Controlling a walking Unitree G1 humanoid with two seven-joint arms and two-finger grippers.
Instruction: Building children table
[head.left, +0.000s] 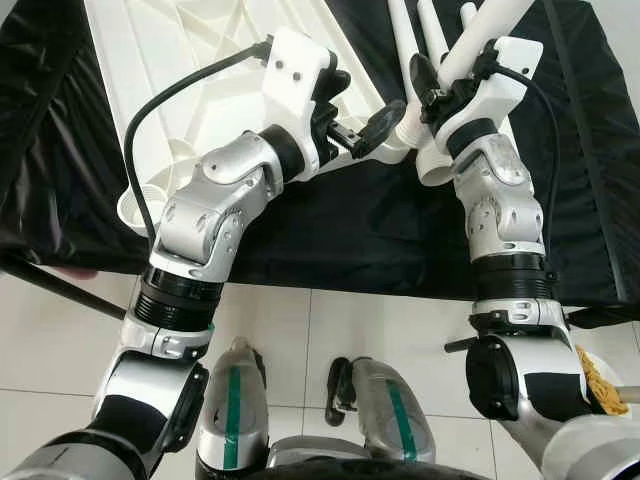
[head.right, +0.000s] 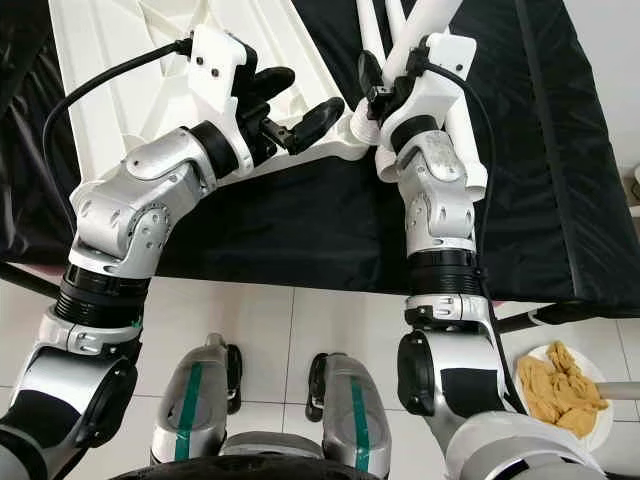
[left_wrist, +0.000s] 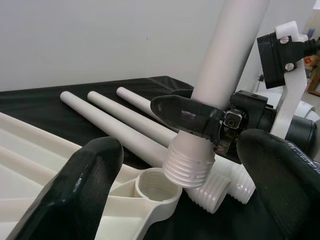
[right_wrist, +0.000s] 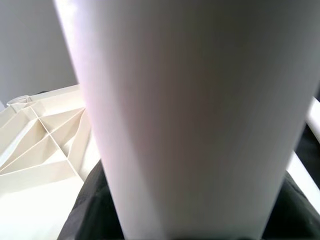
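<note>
A white plastic tabletop (head.left: 200, 80) lies upside down on black cloth, with a round corner socket (left_wrist: 152, 187) showing. My right gripper (head.left: 440, 80) is shut on a white table leg (left_wrist: 225, 60), held tilted. The leg's threaded end (left_wrist: 187, 167) is right at the socket's rim, and I cannot tell whether they touch. My left gripper (head.left: 360, 105) is open beside that corner, and its black fingers (left_wrist: 80, 190) straddle the socket without holding anything. In the right wrist view the held leg (right_wrist: 190, 115) looms close, with the ribbed underside (right_wrist: 40, 145) behind it.
Three spare legs (left_wrist: 115, 117) lie side by side on the black cloth (head.left: 350, 230) beyond the socket. A yellow mop head sits on the tiled floor at my right. A dark bar (head.left: 50, 280) crosses the lower left.
</note>
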